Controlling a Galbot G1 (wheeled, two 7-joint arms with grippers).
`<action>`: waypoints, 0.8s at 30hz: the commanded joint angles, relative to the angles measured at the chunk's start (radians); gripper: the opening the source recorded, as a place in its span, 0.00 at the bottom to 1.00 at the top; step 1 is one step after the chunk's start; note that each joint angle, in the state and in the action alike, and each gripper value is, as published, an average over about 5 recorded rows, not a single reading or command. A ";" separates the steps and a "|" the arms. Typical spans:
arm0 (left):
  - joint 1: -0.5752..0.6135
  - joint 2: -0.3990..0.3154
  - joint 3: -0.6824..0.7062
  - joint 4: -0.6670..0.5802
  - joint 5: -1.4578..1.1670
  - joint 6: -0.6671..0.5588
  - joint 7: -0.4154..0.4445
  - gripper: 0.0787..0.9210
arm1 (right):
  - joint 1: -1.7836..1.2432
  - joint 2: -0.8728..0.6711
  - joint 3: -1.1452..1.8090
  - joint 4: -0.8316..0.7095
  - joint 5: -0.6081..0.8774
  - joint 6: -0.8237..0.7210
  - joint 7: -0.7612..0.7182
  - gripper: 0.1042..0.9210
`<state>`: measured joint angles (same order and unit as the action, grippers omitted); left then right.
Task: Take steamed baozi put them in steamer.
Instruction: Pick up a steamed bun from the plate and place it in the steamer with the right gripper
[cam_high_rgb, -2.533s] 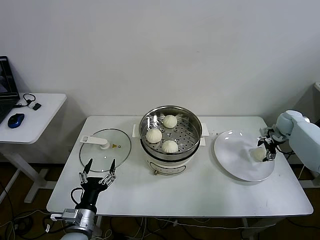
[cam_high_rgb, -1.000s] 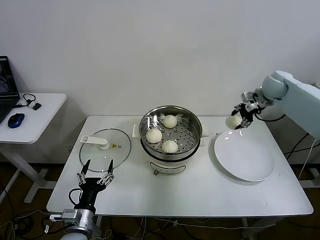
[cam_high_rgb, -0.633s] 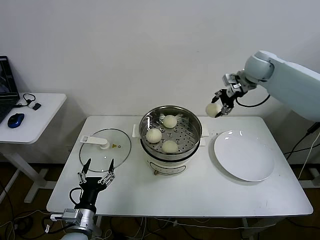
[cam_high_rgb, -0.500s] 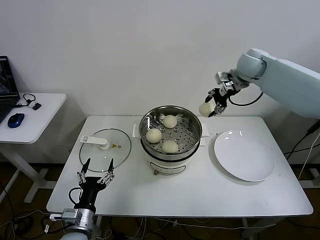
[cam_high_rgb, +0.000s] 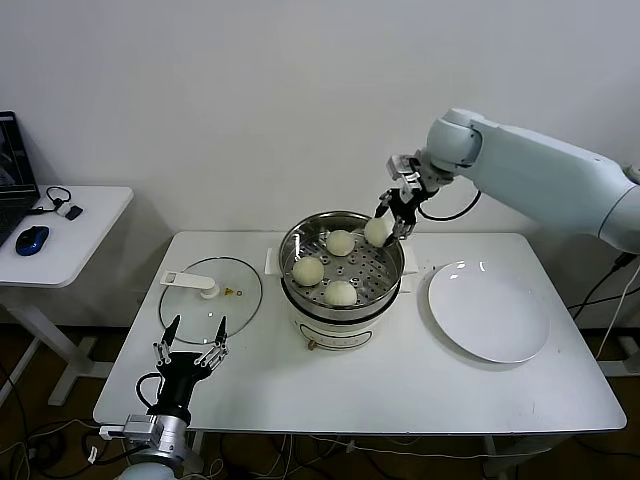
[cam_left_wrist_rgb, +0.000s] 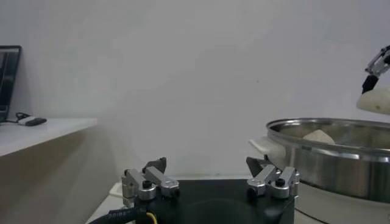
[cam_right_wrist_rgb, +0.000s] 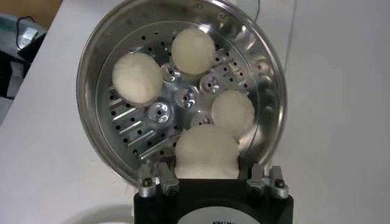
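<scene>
Right gripper has swung in from over the white plate, now above the steamer's far-right rim, clamped on a smooth cream baozi. Plate's now bare. Three other domed buns sit on the shiny perforated steel floor, w/ white pot base below. Round glass lid flat on desk, unchanged. Left gripper parked at desk's near-left edge, fingers spread, holding nothing.
</scene>
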<state>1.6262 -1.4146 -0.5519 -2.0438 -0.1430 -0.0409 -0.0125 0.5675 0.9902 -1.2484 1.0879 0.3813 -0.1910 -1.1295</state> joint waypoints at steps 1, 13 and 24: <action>-0.002 0.004 -0.003 0.007 -0.001 0.002 -0.001 0.88 | -0.092 0.051 0.008 -0.051 -0.022 -0.003 0.001 0.69; -0.003 0.007 -0.006 0.014 -0.005 0.002 -0.001 0.88 | -0.130 0.070 0.026 -0.113 -0.060 0.012 -0.003 0.69; -0.002 0.006 -0.004 0.015 -0.004 0.003 -0.001 0.88 | -0.143 0.080 0.029 -0.117 -0.065 0.012 -0.001 0.69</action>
<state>1.6247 -1.4070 -0.5578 -2.0293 -0.1483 -0.0383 -0.0134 0.4401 1.0616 -1.2203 0.9890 0.3243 -0.1795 -1.1315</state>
